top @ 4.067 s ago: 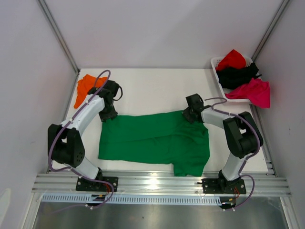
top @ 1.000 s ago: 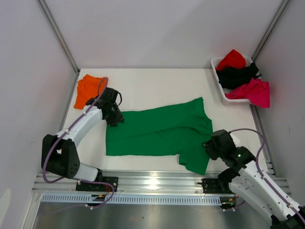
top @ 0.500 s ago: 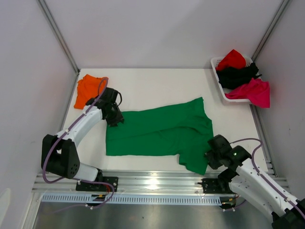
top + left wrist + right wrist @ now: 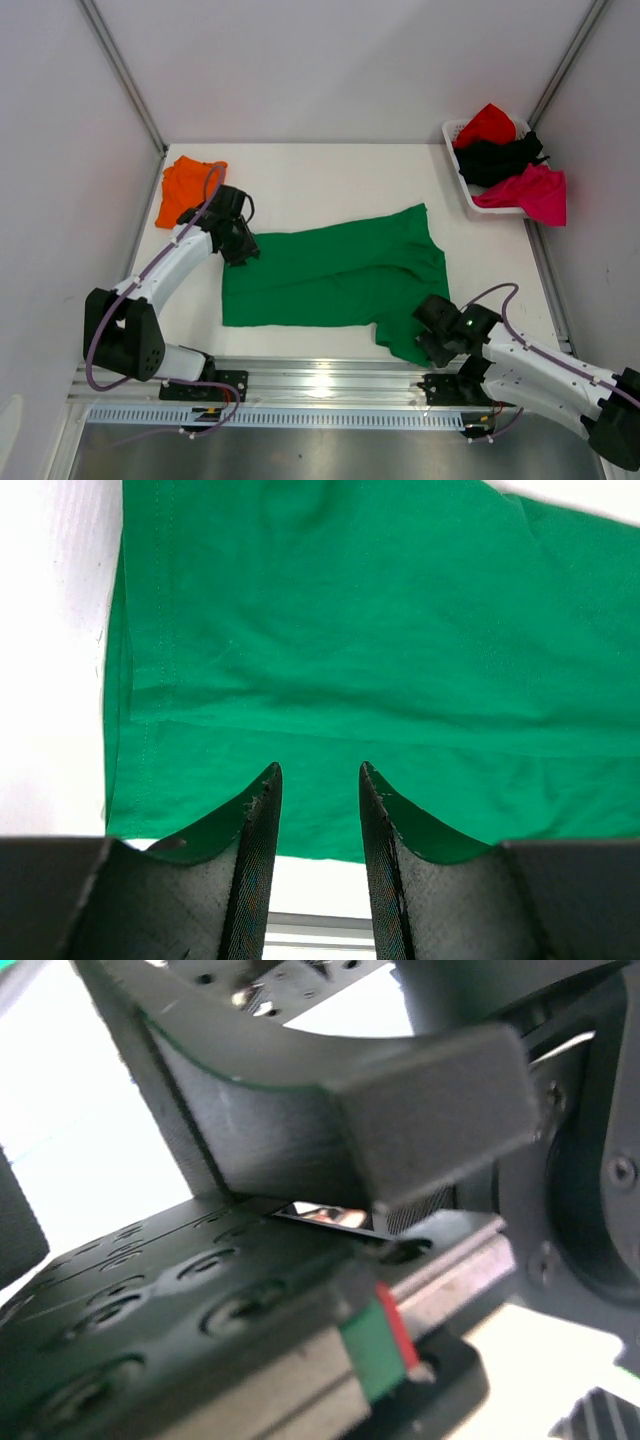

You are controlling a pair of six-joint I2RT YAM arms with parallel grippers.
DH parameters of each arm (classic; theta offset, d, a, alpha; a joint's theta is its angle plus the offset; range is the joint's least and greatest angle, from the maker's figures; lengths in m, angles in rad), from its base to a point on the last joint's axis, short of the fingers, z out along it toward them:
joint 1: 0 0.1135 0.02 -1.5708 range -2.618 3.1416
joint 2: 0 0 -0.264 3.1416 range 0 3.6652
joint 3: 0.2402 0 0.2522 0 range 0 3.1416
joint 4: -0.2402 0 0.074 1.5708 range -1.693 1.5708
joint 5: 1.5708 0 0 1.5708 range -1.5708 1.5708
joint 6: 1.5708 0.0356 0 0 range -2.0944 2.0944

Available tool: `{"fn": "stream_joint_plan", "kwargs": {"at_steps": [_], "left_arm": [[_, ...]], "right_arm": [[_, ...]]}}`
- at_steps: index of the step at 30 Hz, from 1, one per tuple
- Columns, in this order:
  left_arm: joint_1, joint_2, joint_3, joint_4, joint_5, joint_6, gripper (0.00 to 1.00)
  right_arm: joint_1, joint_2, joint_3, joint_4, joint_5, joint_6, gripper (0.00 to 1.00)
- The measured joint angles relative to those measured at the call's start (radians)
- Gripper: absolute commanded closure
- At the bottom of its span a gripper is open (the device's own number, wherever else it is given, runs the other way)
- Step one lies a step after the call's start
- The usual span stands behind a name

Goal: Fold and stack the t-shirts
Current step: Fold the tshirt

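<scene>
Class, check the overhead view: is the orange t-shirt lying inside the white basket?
No, the orange t-shirt lies far left, outside the basket, which stands far right.

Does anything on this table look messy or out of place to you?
Yes. The bright green cloth t-shirt lies askew on the white table, one sleeve poking out toward the near edge. At the far right, the magenta cloth t-shirt spills over the rim of the white plastic basket.
</scene>
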Motion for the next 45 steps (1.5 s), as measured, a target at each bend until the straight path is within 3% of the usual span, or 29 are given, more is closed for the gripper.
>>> {"fn": "stream_joint_plan", "kwargs": {"at_steps": [8,32,39,45], "left_arm": [[0.000,-0.013,-0.006,0.002,0.000,0.000,0.60],[-0.001,-0.060,-0.038,0.032,0.055,0.002,0.59],[-0.001,-0.085,-0.049,0.043,0.097,0.008,0.59],[-0.002,-0.104,-0.049,0.045,0.106,0.010,0.59]], "right_arm": [[0.148,0.027,-0.042,0.002,-0.033,0.130,0.58],[0.317,0.077,-0.016,-0.060,0.013,0.294,0.55],[0.333,0.224,0.035,-0.056,0.030,0.297,0.55],[0.334,0.221,0.035,-0.058,0.032,0.297,0.58]]}}
